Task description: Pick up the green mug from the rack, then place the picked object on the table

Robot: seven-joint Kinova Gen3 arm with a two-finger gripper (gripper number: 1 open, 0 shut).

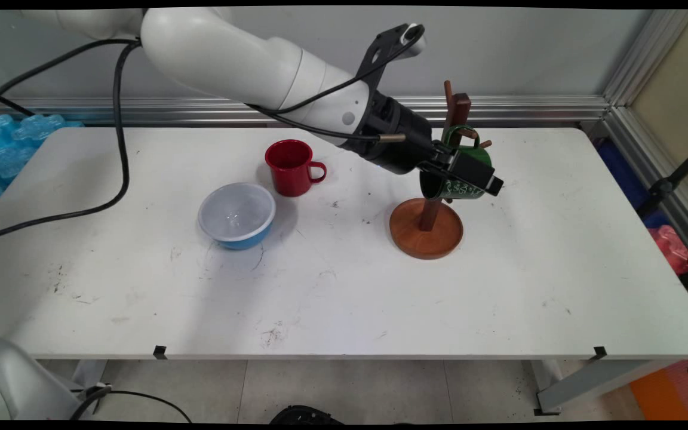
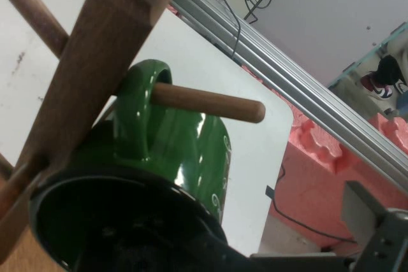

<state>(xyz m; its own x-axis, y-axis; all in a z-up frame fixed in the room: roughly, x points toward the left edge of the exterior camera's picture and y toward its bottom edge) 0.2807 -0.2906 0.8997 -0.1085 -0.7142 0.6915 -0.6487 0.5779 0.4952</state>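
Observation:
A green mug hangs tilted on a wooden mug tree, right of the table's middle. In the hand view the mug's handle is looped over a wooden peg beside the post, and the mug's dark mouth faces the camera. My gripper is right at the mug with its jaws spread wide. One finger stands well clear of the mug's wall; the other is inside the mug's mouth.
A red mug stands upright left of the mug tree. A blue bowl with a white inside sits in front of it. A black cable hangs from the arm over the table's left part. Aluminium rails run along the back wall.

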